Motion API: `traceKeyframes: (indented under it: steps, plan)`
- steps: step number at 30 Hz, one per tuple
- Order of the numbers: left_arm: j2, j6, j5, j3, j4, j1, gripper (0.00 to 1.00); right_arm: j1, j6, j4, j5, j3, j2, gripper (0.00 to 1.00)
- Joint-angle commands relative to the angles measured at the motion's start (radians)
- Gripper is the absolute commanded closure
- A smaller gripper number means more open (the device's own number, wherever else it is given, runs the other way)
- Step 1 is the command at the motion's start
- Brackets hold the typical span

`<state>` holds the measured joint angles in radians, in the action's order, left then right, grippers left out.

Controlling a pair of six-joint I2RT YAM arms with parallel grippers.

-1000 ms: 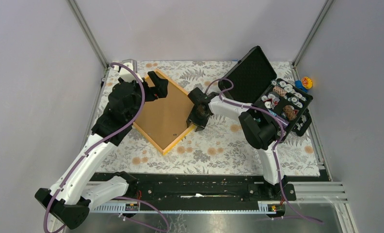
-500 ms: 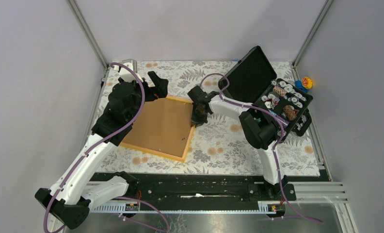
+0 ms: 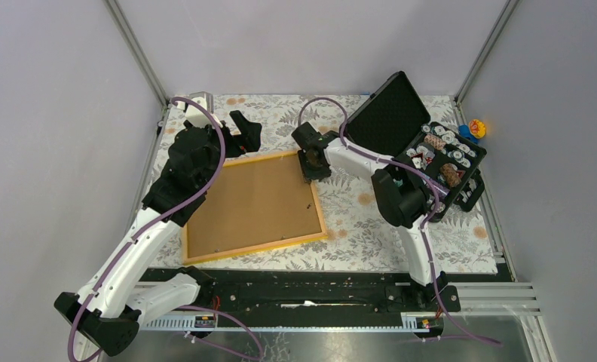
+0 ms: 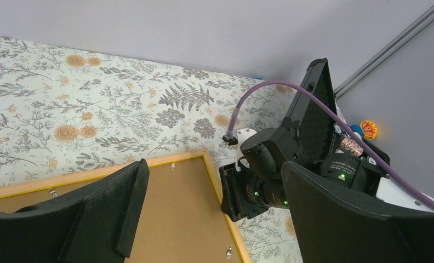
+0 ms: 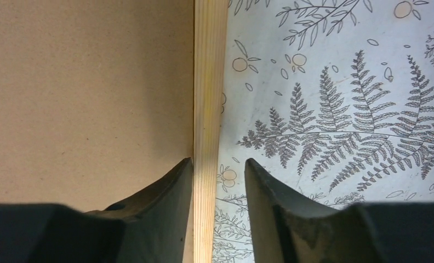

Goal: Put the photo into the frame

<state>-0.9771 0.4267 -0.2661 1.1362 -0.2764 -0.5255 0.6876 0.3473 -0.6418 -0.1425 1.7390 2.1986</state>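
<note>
right jaws stood apart astride the frame [image 5: 210, 82] edge, unclamped; left jaws gaped wide over its backing [image 3: 250, 197].

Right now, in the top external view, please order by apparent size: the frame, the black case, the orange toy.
1. the frame, clearly largest
2. the black case, standing open
3. the orange toy, by far smallest

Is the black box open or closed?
Open: the black case has its lid raised, and small items inside show.
</note>
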Motion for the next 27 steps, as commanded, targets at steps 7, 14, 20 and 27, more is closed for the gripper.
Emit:
traceKeyframes:
  steps: [7, 14, 20, 27]
  plan:
    - [0.006, -0.003, -0.001, 0.019, 0.042, -0.004, 0.01, -0.014, 0.122, -0.089, 0.119, -0.075, -0.118, 0.39]
    - [-0.003, 0.003, 0.012, 0.021, 0.040, -0.004, 0.01, 0.008, 0.218, 0.006, 0.193, -0.278, -0.205, 0.37]
    - [-0.012, 0.005, 0.015, 0.017, 0.041, -0.005, 0.01, 0.033, 0.242, 0.014, 0.197, -0.264, -0.177, 0.37]
    - [-0.011, 0.005, 0.014, 0.019, 0.041, -0.004, 0.01, 0.035, 0.272, 0.022, 0.125, -0.283, -0.282, 0.35]
